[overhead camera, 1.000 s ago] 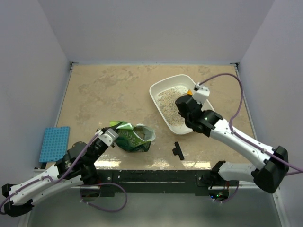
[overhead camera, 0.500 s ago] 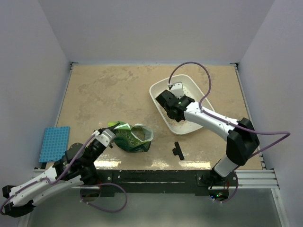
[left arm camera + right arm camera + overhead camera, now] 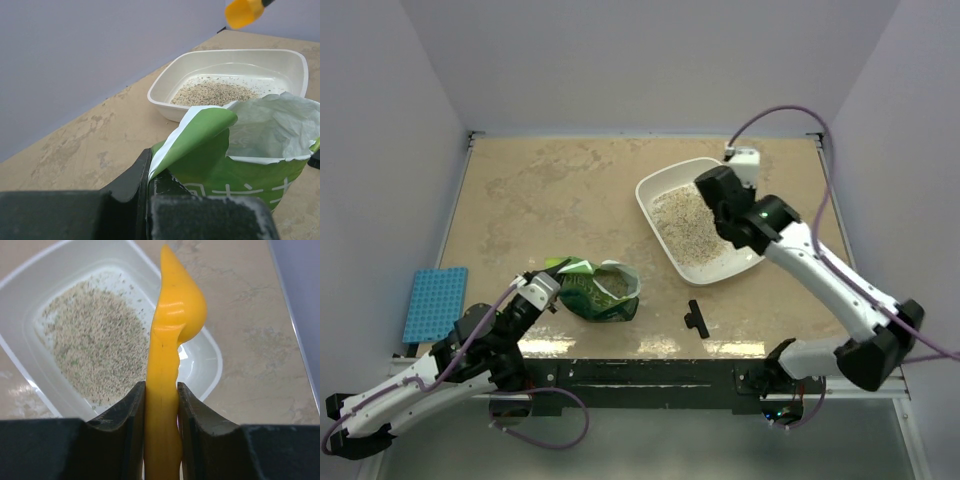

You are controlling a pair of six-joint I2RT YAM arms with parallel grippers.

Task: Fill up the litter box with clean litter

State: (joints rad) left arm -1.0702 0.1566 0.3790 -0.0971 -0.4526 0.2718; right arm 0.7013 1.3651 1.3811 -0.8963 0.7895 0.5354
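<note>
Listing what is before me, item by item.

Item, my right gripper [image 3: 160,392]: clenched on the handle of a yellow scoop [image 3: 172,315], one finger pressed to each side. The scoop stands edge-on to my right wrist camera, with its bowl out past the fingers. Whether the bowl carries anything I cannot tell. It hangs above the litter box, clear of the granules.

Item, litter box [image 3: 667,171]: white and shallow, with rounded corners and a raised rim. It sits on the far right part of the table [image 3: 540,190], at an angle to the table's edges.

Item, clean litter [image 3: 685,228]: pale speckled granules spread over the middle of the box floor. Bare white plastic shows around them along the walls.

Item, my left gripper [image 3: 150,172]: clamped on a folded flap of the green bag [image 3: 235,160], at the edge of its mouth.

Item, green bag: crinkled, green outside and white inside, mouth open. It rests on the near part of the table, left of centre, well apart from the litter box. Seen from above, granules show inside the mouth.

Item, small black piece [image 3: 697,318]: lies on the table near its front edge, between bag and box, touching neither.

Item, blue gridded panel [image 3: 434,303]: lies at the table's left edge, beside my left arm.
</note>
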